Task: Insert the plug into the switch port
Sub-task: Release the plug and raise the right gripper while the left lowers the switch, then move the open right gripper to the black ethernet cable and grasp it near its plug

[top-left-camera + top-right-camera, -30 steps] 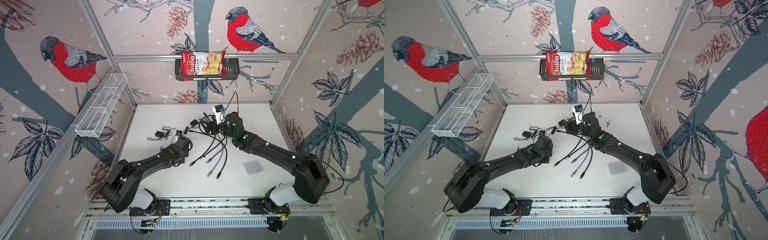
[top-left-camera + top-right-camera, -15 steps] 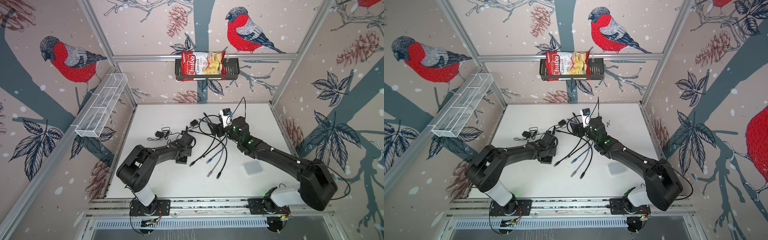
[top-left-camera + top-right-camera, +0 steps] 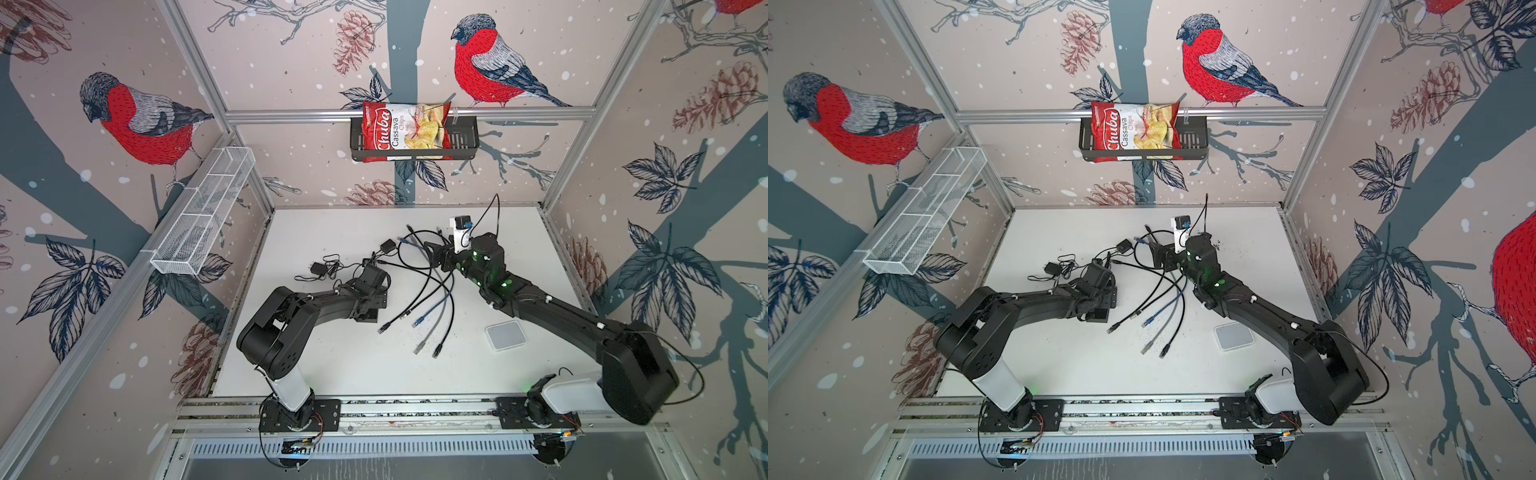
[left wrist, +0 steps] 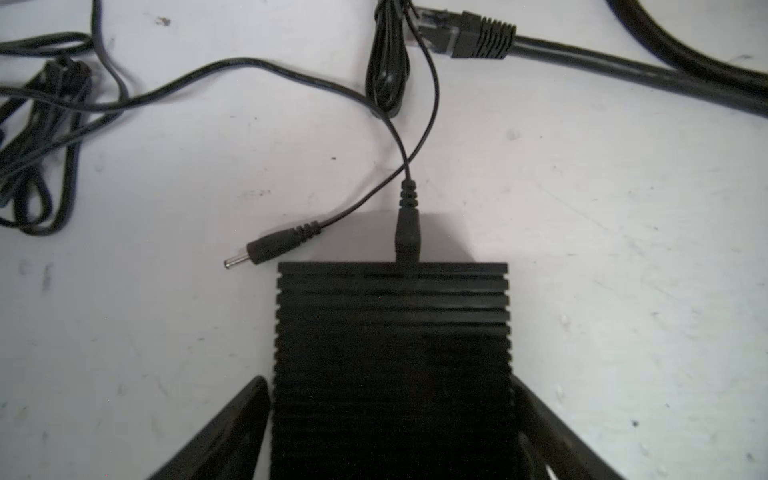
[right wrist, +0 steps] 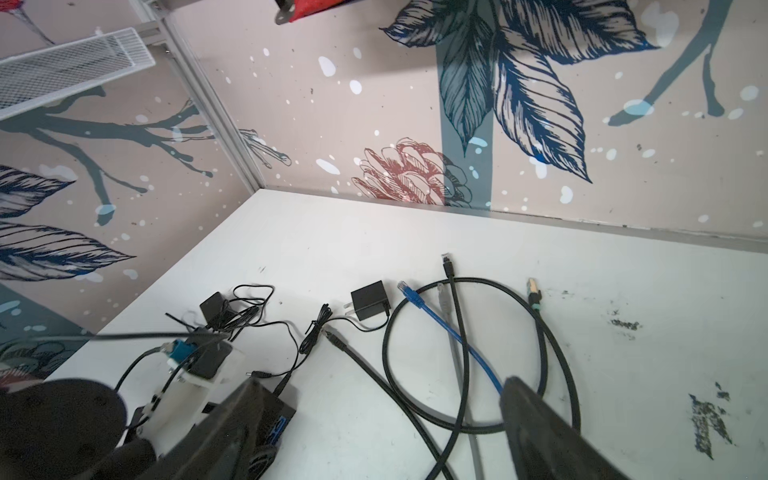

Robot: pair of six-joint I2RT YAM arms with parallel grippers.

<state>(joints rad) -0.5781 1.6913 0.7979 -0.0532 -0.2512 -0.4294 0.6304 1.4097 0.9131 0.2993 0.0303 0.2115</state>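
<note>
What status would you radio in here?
Right end effector open, empty. Left end effector straddling switch, grip unclear. Plug looks seated in switch; second plug loose beside.

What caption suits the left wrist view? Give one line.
One barrel plug sits in the ribbed black switch; a second plug lies loose beside it on the table.

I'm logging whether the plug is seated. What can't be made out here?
- Port: left wrist view, hidden behind the switch edge where the plug meets it.
- Left gripper contact with the switch: black fingers against black casing, blurred, in that view.
- Plug in both top views: too small among black cables.
</note>
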